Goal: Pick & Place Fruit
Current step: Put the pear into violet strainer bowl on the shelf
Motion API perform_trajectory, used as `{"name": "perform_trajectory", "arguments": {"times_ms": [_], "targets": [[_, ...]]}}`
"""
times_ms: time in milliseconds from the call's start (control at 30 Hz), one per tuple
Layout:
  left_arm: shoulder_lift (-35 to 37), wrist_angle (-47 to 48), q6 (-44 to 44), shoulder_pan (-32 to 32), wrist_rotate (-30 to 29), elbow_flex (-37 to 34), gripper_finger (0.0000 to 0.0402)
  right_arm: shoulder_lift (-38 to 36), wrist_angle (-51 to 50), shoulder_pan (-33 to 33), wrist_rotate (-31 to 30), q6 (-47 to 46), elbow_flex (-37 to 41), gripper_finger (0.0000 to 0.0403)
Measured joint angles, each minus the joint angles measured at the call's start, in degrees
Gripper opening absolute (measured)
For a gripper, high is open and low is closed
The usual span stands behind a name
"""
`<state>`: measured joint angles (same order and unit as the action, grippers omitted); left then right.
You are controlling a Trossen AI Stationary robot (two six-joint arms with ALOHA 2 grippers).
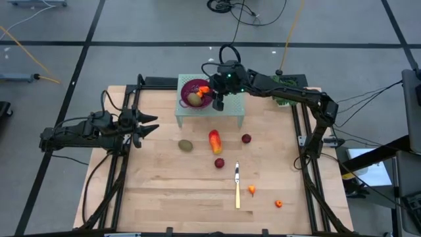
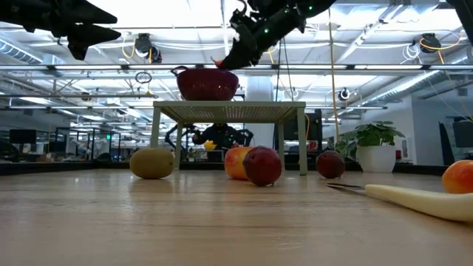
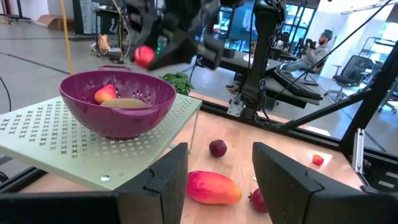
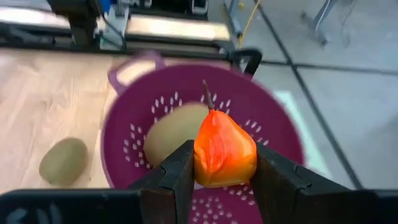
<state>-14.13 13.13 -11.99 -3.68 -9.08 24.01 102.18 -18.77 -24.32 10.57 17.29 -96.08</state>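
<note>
- R gripper [image 4: 221, 171] over the colander [image 4: 124, 149]: fingers [image 4: 180, 171] closed partway on an orange fruit piece [image 4: 224, 152], held above the bowl, not let go yet.
- In colander already: one brown-green oval [image 4: 174, 130]; left wrist view also shows a small orange piece [image 3: 106, 93] inside.
- Colander sits on a pale perforated stand [image 1: 230, 108] at table's far edge.
- Left on table [image 1: 158, 197]: 2nd oval [image 1: 186, 145], red-orange oblong [image 1: 215, 141], two dark red balls [image 1: 246, 139] [image 1: 219, 163], two tiny orange bits [image 1: 252, 189] [image 1: 279, 203] near knife [image 1: 237, 186].
- L gripper [image 1: 150, 126] waits at left side, fingers apart, empty.
- Judgement: roughly a third done; six pieces to go.
</note>
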Motion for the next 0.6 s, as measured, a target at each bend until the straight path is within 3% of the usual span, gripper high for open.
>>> {"name": "perform_trajectory", "arguments": {"times_ms": [600], "targets": [[0.00, 0.09, -0.16, 0.01, -0.13, 0.00, 0.0182, 1.37, 0.64, 0.77, 0.21, -0.06, 0.03, 0.0137]]}}
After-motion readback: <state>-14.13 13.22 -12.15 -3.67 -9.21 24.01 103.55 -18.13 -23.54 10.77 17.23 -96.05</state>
